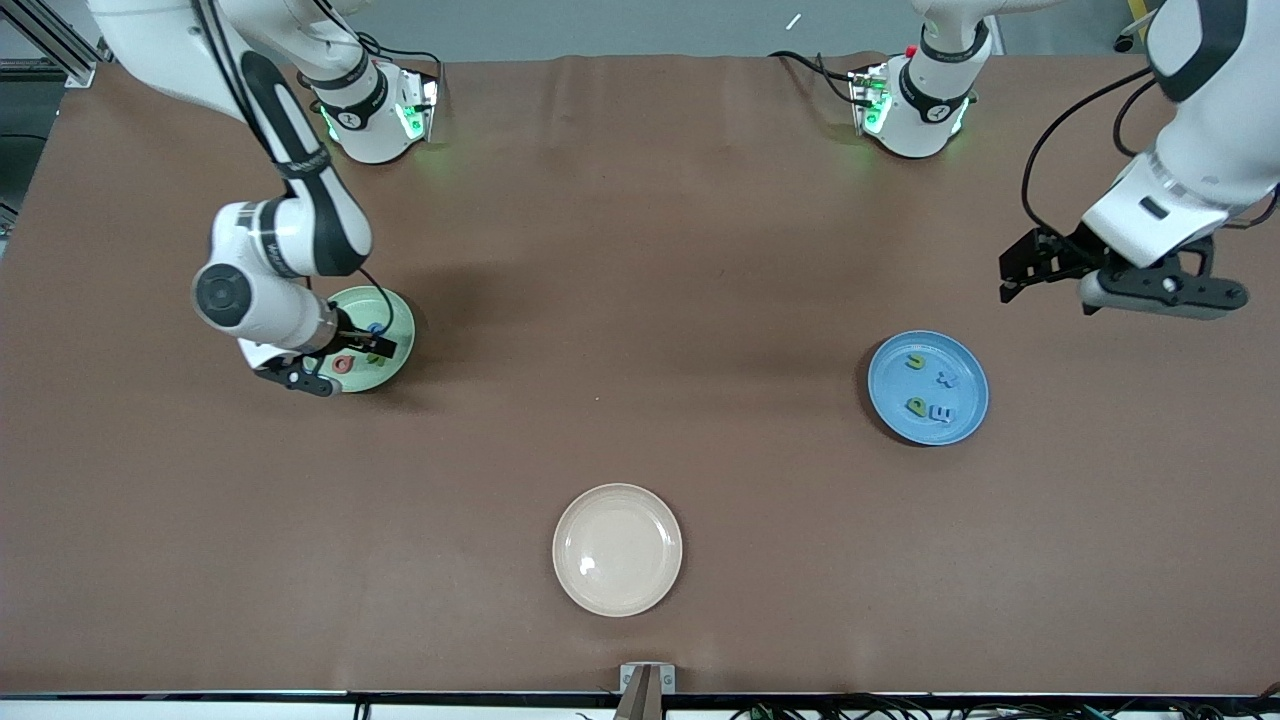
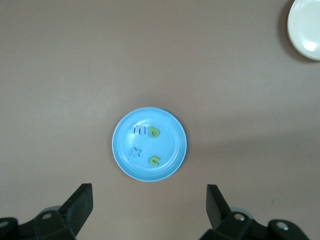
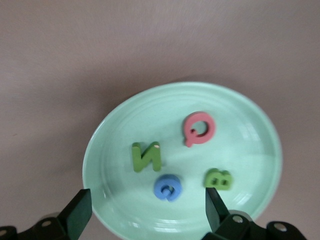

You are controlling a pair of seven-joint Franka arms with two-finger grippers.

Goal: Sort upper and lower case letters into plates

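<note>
Legible: flat foam letters in glossy mint-green plate (image 3: 260,130) — red Q (image 3: 199,128), green N (image 3: 146,156), green B (image 3: 218,179); others unclear.

A wide bench (image 1: 640,250) covered in matte brown sheeting fills nearly the whole front view, faintly creased toward the edge farthest from the front camera. Past that edge runs a strip of grey floor (image 1: 620,25). Black cables (image 1: 900,708) trail along the bench's nearest edge. Soft overhead light casts dim, blurred shadows across the covering.
</note>
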